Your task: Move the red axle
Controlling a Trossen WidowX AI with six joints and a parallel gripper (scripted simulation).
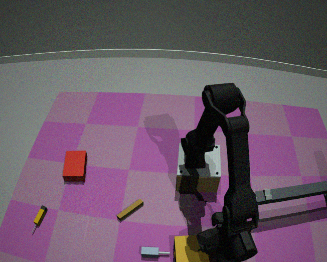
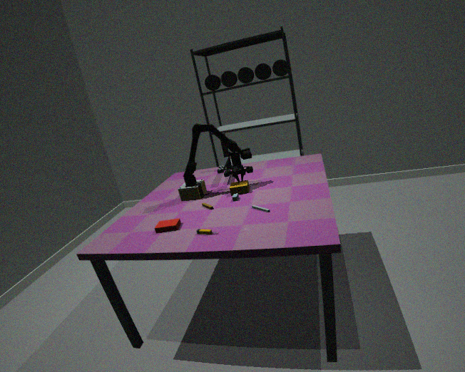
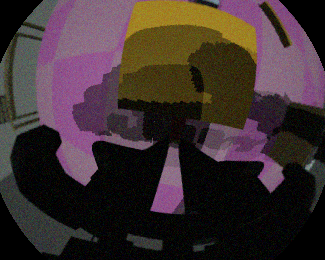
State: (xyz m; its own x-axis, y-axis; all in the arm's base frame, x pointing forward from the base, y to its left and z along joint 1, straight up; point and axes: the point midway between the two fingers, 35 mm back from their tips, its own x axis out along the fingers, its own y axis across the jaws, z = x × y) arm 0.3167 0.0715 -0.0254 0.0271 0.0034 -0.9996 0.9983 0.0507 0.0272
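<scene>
The gripper (image 1: 220,245) (image 2: 239,179) (image 3: 174,141) pointed down at the yellow block (image 1: 182,249) (image 2: 239,187) (image 3: 184,45), its jaws closed on a dark red piece, apparently the axle (image 3: 177,128). In the wrist view, that piece showed right at the fingertips, just beside the block's shaded edge. Shadow hid most of it, so whether it was still partly inside anything could not be told. In the top view the arm (image 1: 238,157) (image 2: 208,127) covered the spot.

The arm rose from a pale-topped base block (image 1: 214,163) (image 2: 190,194), bent over, and came down toward the near edge of the top view. Right of it there, a grey bar (image 1: 299,192) ran out to the right edge, with small pale pieces on its left part and a dark support under its right part.

Left of the yellow block, just beside it, lay a light blue piece (image 1: 150,252) (image 2: 234,197) with a thin pin. Farther left and farther back lay a brass bar (image 1: 130,209) (image 2: 207,206) (image 3: 276,24), at a slant. A red box (image 1: 74,164) (image 2: 167,225) sat at the far left, with a yellow screwdriver (image 1: 39,215) (image 2: 204,231) nearer. The exterior view also showed a white rod (image 2: 260,208) on the right of the table (image 2: 208,254).
</scene>
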